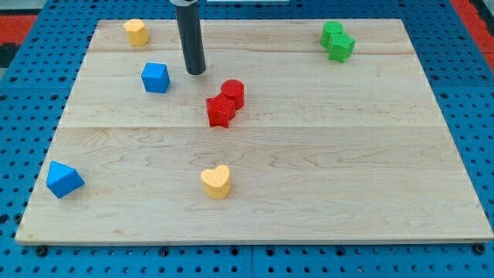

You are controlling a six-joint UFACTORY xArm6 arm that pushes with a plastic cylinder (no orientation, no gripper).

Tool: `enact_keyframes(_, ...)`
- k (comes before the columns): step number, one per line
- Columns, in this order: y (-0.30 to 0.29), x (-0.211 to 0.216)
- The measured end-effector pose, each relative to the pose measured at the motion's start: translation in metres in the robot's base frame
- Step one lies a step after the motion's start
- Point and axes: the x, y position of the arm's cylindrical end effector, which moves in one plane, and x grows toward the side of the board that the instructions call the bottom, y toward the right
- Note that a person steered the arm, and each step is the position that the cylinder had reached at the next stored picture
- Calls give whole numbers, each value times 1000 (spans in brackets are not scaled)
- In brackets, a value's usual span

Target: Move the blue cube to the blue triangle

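Observation:
The blue cube (155, 78) sits on the wooden board (324, 170) at the upper left. The blue triangle (64, 180) lies near the board's lower left corner, far below the cube. My tip (196, 72) rests on the board just to the right of the blue cube, with a small gap between them. The dark rod rises from it out of the view's top.
A red cylinder (233, 93) and a red star (221, 111) touch each other right of and below my tip. A yellow heart (217, 182) lies at bottom centre. A yellow block (137, 32) sits at top left. Two green blocks (337, 40) sit at top right.

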Motion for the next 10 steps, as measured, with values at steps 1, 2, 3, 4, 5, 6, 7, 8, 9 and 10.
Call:
enact_keyframes(1, 7, -3)
enact_keyframes(2, 9, 4)
enact_keyframes(3, -48, -21)
enact_keyframes(4, -121, 29)
enact_keyframes(5, -125, 35)
enact_keyframes(6, -84, -16)
enact_keyframes(7, -42, 7)
enact_keyframes(8, -126, 67)
enact_keyframes(9, -137, 126)
enact_keyframes(10, -137, 141)
